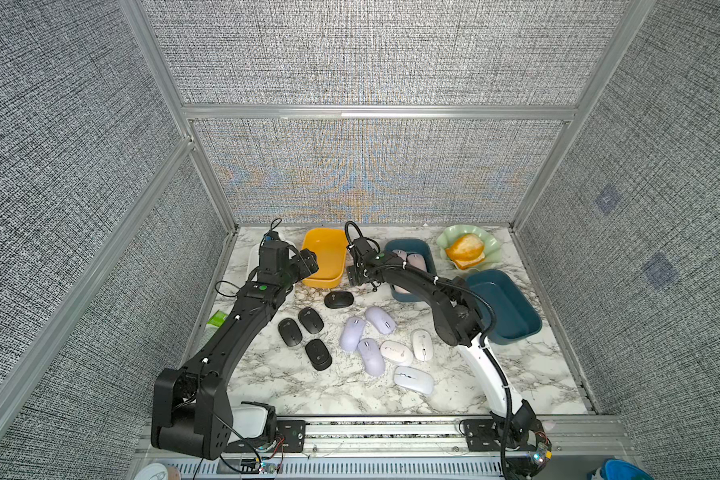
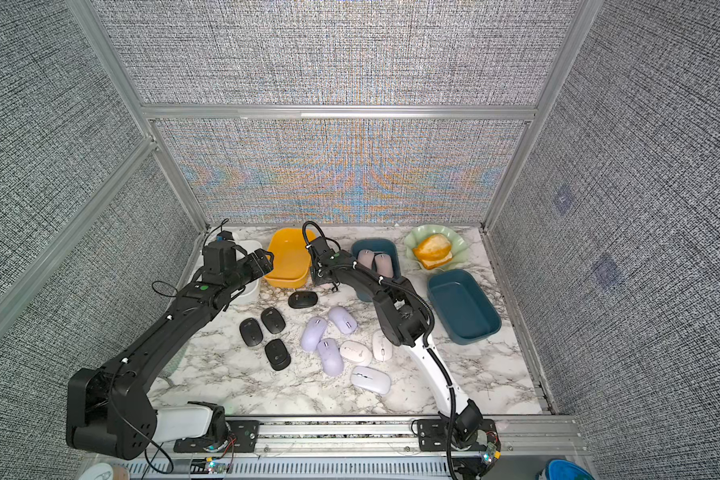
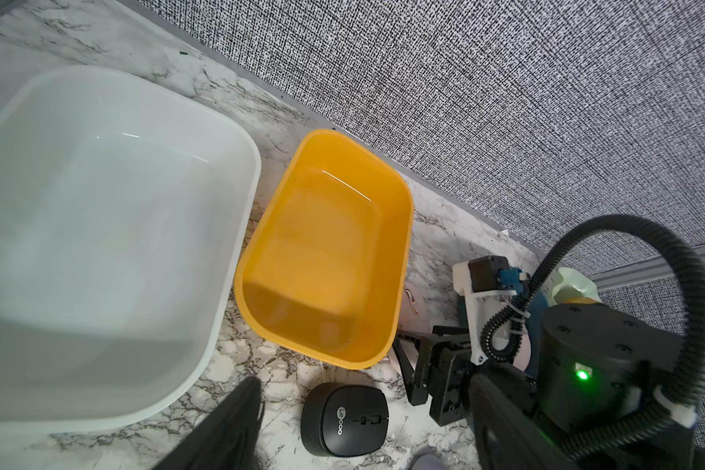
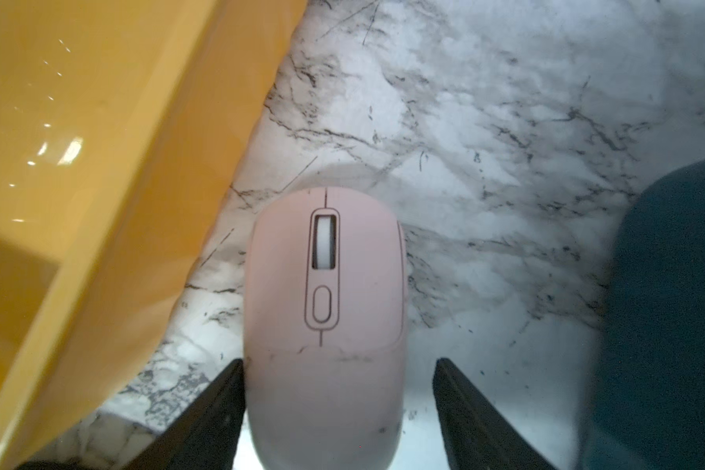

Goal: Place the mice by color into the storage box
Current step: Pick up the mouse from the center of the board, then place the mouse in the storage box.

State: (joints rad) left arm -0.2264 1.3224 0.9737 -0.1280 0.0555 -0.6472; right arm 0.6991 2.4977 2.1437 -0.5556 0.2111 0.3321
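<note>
Tabletop [image 4: 465,122]: pink mouse [image 4: 322,325], nose seemingly rearward

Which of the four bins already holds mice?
The dark blue bin nearer the yellow bin: three pink mice show inside it. The yellow bin, white bin and other blue bin hold none.

Even bright overhead light, soft shadows, moiré rainbow on back wall [image 1: 362,195], glare on yellow bin [image 4: 58,150], wrist-view edges blurred.
</note>
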